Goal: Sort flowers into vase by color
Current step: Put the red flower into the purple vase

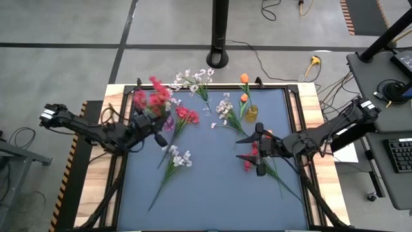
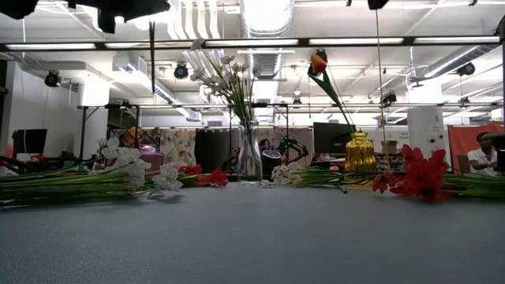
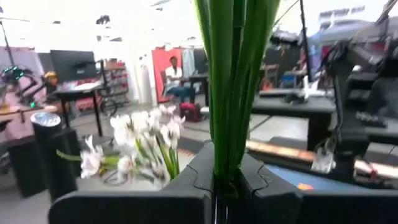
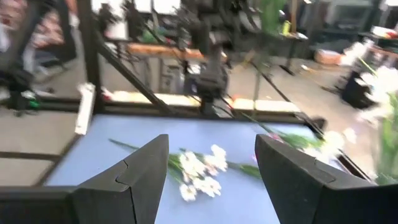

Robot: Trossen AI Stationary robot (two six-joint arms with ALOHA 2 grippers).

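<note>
My left gripper [image 3: 227, 186] is clamped on red flowers' [image 1: 154, 98] stems, by the purple vase [image 1: 168, 121]. Right gripper [image 4: 211, 171] gapes empty above a red spray [image 1: 248, 165]. Risk: stems slip or snag the vase rim, tipping it. No readable writing.

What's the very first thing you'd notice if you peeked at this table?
The big bunch of red artificial flowers near the table's far left, its green stems clamped in the shut left pincer. Next, the shiny gold vase with tall orange tulip-like buds at the far edge, beside a clear glass vase of white sprays. The right pincer hovers open over a red flower lying on the blue mat.
</note>
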